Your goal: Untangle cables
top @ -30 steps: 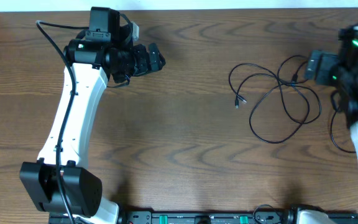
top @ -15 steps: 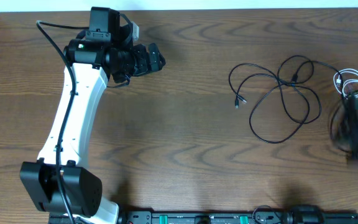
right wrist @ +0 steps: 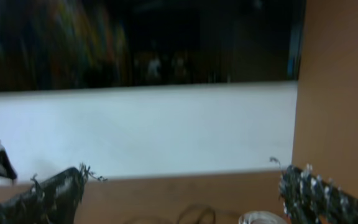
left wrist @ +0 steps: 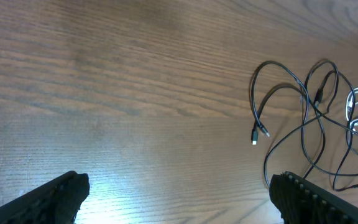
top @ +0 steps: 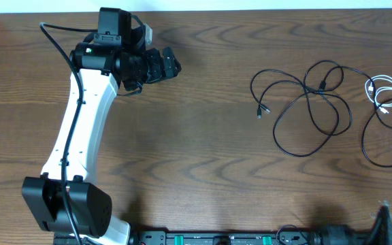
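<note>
A brown wood-grain worktop [top: 203, 150] carries two black cables [top: 309, 94], looped loosely across each other on its right side. A small coiled white cable [top: 381, 94] lies at their right end.

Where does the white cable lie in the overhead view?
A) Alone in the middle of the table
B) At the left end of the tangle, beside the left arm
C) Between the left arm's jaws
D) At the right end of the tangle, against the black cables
D: the white cable is coiled at the far right, overlapping the black cables, far from the left arm.
</note>
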Robot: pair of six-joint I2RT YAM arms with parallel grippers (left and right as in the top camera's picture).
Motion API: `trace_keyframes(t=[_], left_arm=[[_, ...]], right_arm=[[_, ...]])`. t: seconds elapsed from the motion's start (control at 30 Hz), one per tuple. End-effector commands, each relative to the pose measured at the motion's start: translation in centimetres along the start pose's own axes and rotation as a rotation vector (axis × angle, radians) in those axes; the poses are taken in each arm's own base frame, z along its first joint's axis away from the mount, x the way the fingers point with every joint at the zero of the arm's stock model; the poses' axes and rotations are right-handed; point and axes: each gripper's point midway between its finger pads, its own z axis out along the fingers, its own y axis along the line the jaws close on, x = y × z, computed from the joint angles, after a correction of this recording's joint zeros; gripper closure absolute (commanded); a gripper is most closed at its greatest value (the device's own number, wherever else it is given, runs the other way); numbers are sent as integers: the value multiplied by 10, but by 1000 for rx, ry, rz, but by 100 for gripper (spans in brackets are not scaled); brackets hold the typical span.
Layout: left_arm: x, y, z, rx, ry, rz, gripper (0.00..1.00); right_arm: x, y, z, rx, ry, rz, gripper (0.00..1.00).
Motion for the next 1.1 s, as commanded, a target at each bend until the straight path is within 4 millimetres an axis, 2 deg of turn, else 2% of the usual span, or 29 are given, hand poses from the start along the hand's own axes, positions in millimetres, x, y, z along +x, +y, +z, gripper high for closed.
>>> trace_keyframes(t=[0.0, 0.07, 0.17, 0.37, 0.5, 0.73, 1.07], left_arm=[[1, 3, 4, -10, 11, -3, 2], [1, 3, 4, -10, 10, -3, 2], [1, 3, 4, -10, 10, -3, 2], [1, 3, 4, -10, 10, -3, 2], [1, 3, 4, -10, 10, -3, 2], [1, 3, 4, -10, 10, -3, 2], [1, 3, 4, -10, 10, -3, 2]], right_arm=[[29, 1, 12, -4, 45, -3, 1], [45, 2, 27, -7, 75, -3, 1], [54, 4, 47, -14, 49, -1, 1], [68, 17, 93, -76, -100, -42, 1], [87, 25, 112, -122, -184, -42, 1], [118, 29, 124, -150, -269, -40, 1], [178, 27, 135, -146, -154, -40, 1]])
